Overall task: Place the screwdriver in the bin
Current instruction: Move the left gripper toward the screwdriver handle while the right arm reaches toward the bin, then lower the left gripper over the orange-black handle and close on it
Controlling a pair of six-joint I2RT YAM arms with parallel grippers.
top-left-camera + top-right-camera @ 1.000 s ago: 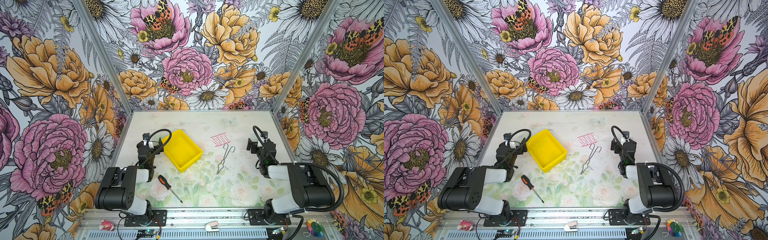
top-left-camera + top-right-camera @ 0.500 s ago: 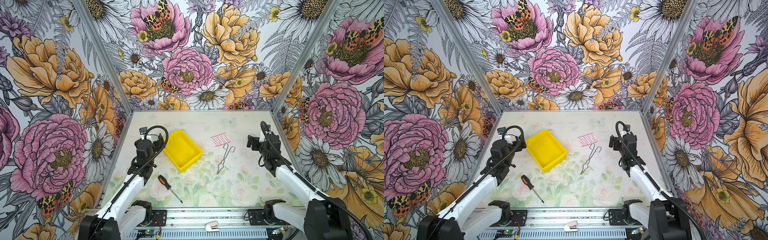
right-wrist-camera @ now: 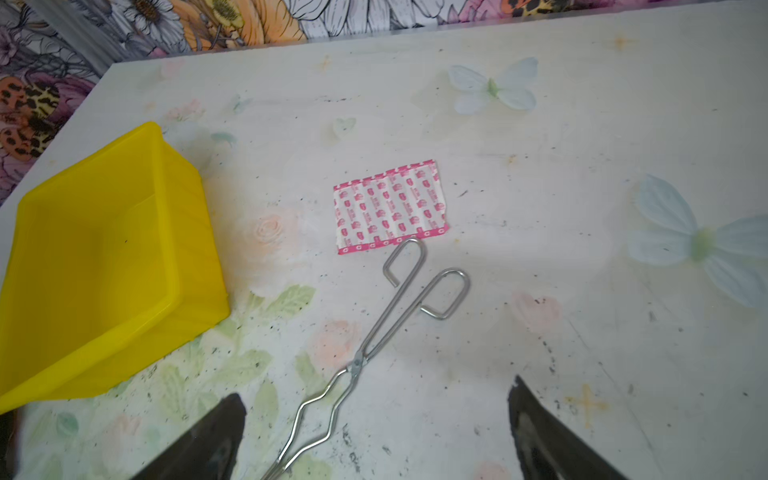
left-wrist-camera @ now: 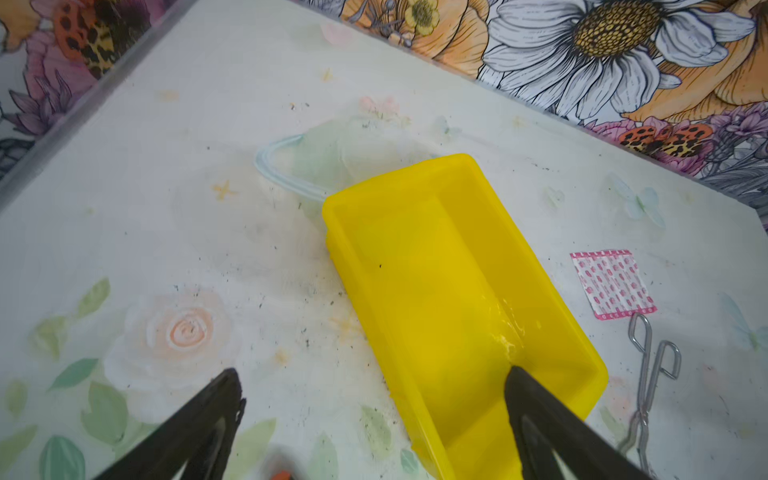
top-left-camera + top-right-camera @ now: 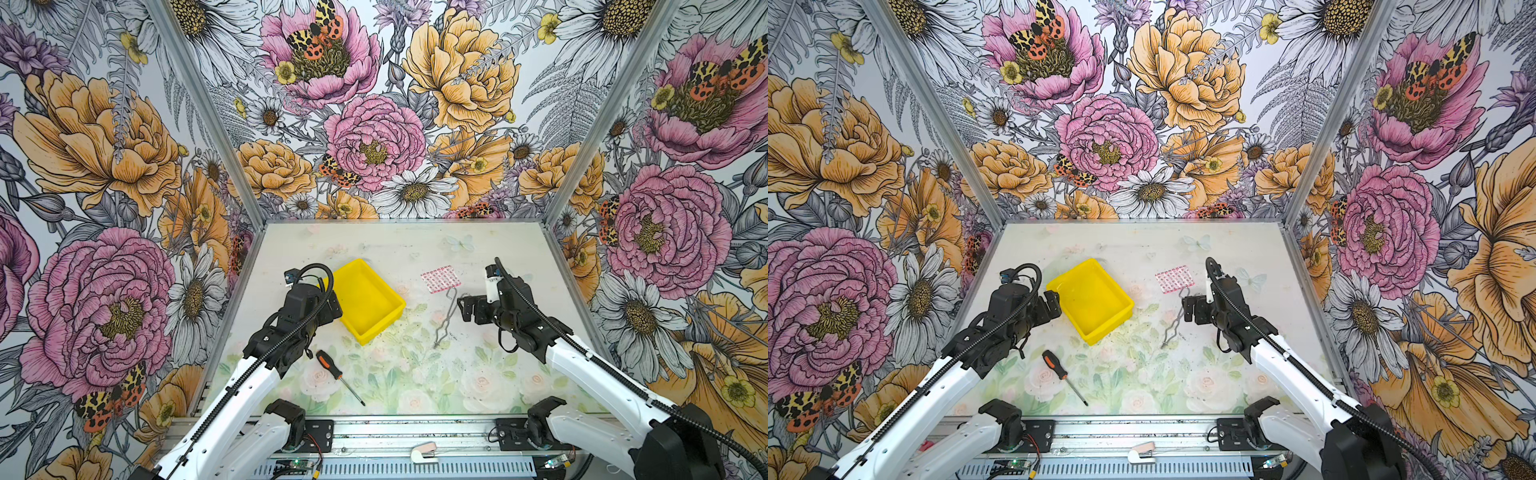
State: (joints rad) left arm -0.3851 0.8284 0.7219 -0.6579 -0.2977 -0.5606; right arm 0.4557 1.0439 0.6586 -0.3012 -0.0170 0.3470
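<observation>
Nearest me, the screwdriver (image 5: 332,368) lies flat on the table (image 5: 415,374), outside the bin (image 5: 368,299), with its handle end towards it. Both top views show it whole; my left wrist camera catches only an orange blur at the frame's edge. My left gripper (image 4: 372,374) is spread wide and empty, one finger (image 4: 540,424) over the bin's floor. The right gripper (image 3: 376,390) is equally wide and empty. Its camera shows the tongs (image 3: 390,316) running between the fingers, one loop at the pink packet's (image 3: 390,208) edge.
</observation>
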